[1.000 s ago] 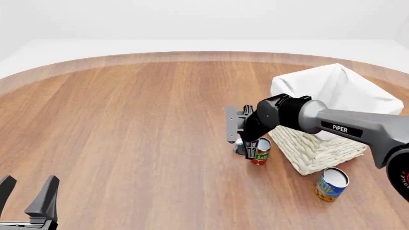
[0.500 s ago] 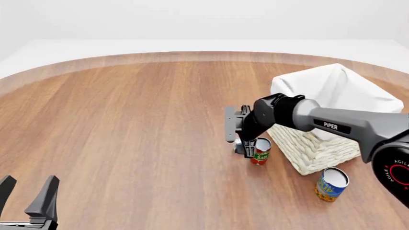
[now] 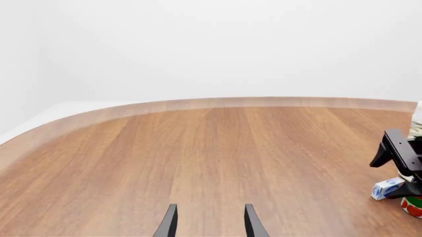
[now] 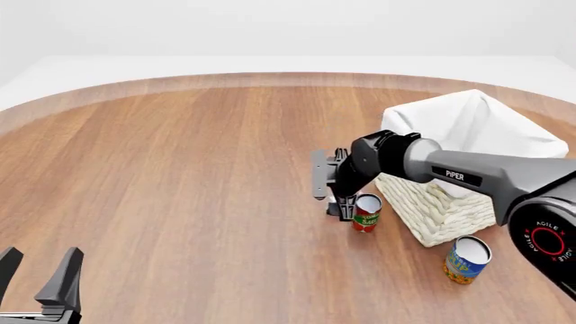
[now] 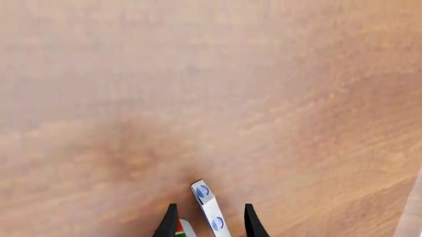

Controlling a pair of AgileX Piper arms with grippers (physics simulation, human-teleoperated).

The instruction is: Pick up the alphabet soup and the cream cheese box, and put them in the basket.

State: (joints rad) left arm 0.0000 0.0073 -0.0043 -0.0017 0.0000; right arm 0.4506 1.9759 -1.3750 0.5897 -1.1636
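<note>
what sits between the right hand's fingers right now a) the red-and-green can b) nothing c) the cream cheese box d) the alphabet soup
c: the right wrist view shows the white-and-blue cream cheese box standing between the fingers of the right hand, while the alphabet soup sits apart, nearer the camera beside the basket.

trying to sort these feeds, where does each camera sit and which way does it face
Front: above and behind the arms, facing forward and down; right arm, basket, alphabet soup.
Left wrist: low, facing across the table; own fingers.
Right wrist: facing down; fingers straddle the cream cheese box.
Shared: both wrist views show the box.
</note>
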